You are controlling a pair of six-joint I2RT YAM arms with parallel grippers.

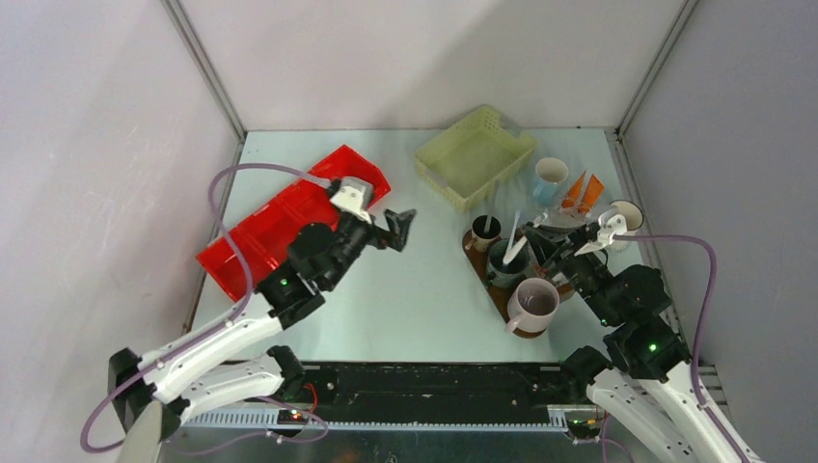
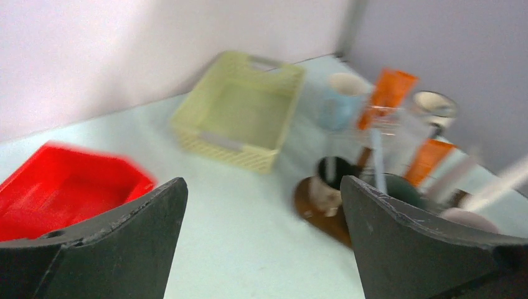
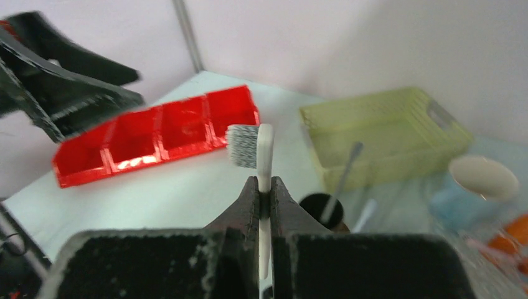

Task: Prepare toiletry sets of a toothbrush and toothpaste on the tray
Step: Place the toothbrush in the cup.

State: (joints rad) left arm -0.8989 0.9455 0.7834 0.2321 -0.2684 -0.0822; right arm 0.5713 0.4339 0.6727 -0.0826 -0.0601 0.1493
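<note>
My right fingers [image 3: 248, 215] are pressing together on the handle of a slim white toothbrush [image 3: 265, 156]. They are pinching it upright, with its bristled head at the top and pointing left in my wrist view. I am holding it over the right side of the desk [image 1: 415, 299], near the dark brown oval tray [image 1: 495, 289].

The tray is carrying three mugs. A small cream mug [image 1: 485, 231] is sitting at the far end. A dark green mug [image 1: 506, 262] is sitting in the middle with a second toothbrush [image 1: 511, 246] leaning in it, and a mauve-grey mug [image 1: 533, 304] is at the near end. Orange toothpaste tubes [image 1: 584, 191] are standing off the tray, beyond it and beside a light blue mug [image 1: 551, 178].

My left fingers [image 2: 124, 243] are spreading wide with nothing between them, hovering over the desk just beside the red compartmented bin [image 1: 260, 236]. A pale yellow mesh basket [image 1: 475, 154] is sitting at the far edge.
</note>
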